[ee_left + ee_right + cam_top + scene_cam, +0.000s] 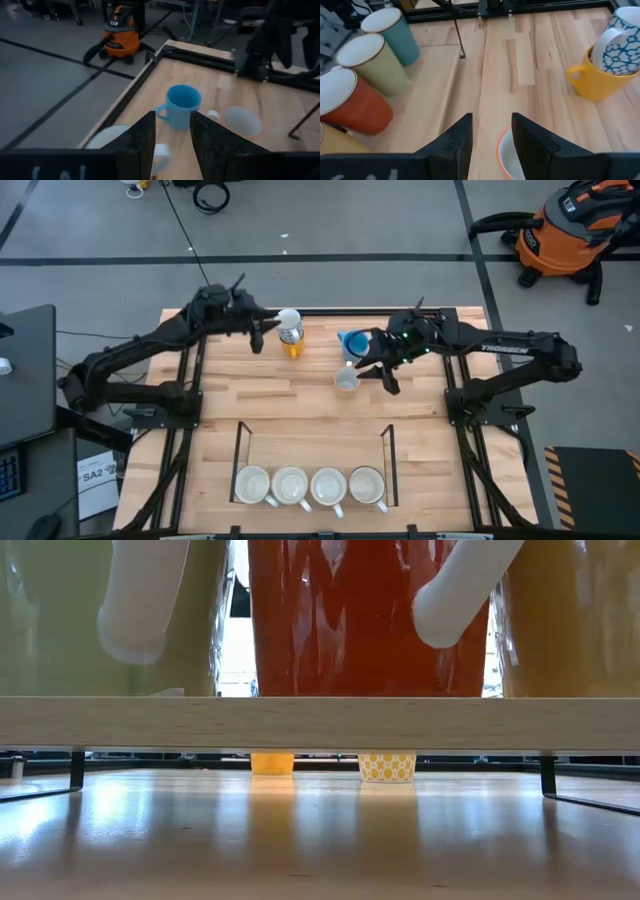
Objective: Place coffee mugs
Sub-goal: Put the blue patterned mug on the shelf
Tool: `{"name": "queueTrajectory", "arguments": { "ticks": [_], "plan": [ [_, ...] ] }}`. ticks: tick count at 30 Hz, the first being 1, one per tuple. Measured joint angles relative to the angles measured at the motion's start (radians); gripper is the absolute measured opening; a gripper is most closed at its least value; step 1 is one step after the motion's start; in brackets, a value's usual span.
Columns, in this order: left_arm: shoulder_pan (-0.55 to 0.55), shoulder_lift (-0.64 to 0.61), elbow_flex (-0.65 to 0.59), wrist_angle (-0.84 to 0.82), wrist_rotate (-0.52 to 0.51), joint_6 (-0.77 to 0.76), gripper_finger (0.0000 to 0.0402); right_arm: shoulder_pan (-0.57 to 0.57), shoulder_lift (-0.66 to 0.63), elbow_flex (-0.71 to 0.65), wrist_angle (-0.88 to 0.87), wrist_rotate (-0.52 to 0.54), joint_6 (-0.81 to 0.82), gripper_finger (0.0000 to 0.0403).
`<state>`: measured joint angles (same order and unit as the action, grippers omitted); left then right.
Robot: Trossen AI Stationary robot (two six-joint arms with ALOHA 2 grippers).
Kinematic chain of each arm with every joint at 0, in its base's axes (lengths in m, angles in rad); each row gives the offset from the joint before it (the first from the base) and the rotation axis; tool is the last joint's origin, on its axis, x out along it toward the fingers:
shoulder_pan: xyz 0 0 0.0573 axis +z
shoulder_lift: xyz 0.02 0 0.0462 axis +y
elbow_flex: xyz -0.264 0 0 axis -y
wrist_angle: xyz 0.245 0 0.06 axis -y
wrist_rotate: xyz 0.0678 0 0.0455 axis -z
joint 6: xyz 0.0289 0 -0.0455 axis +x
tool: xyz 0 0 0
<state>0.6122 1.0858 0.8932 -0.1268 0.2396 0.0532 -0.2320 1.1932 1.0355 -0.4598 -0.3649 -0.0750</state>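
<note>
A white mug stands inside an orange-yellow mug (290, 333) at the table's far middle. My left gripper (263, 333) is open just to their left. A blue mug (352, 343) and a white mug with an orange rim (346, 379) stand to the right. My right gripper (362, 368) is open over the orange-rimmed mug (506, 155). Several mugs (309, 486) stand in a row on the rack at the near edge. My left gripper's fingers are open, coming level from the table's left; I cannot tell whether a finger touches the white mug's handle. My right gripper's fingers are open too; I cannot tell whether one touches the orange-rimmed mug's rim.
A wooden shelf (320, 722) with a black wire frame (240, 450) carries the row of mugs at the near edge. Bare wood lies between the shelf and the far mugs. The table's black frame (200, 52) runs along the edges. An orange shop vacuum (565, 230) stands on the floor beyond.
</note>
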Motion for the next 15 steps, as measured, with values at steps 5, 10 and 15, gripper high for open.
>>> {"name": "queueTrajectory", "arguments": {
  "ticks": [5, 10, 15],
  "plan": [
    [0.093, 0.067, 0.0, -0.001, 0.123, 0.082, 0.0128, -0.038, 0.058, 0.0, 0.046, -0.068, 0.0, 0.0141],
    [0.126, 0.128, 0.0, 0.002, 0.173, 0.188, 0.0128, -0.064, 0.116, 0.0, 0.084, -0.104, 0.0, 0.0142],
    [0.126, 0.181, 0.0, 0.003, 0.174, 0.257, 0.0128, -0.084, 0.165, 0.0, 0.116, -0.135, 0.001, 0.0142]
  ]
}}
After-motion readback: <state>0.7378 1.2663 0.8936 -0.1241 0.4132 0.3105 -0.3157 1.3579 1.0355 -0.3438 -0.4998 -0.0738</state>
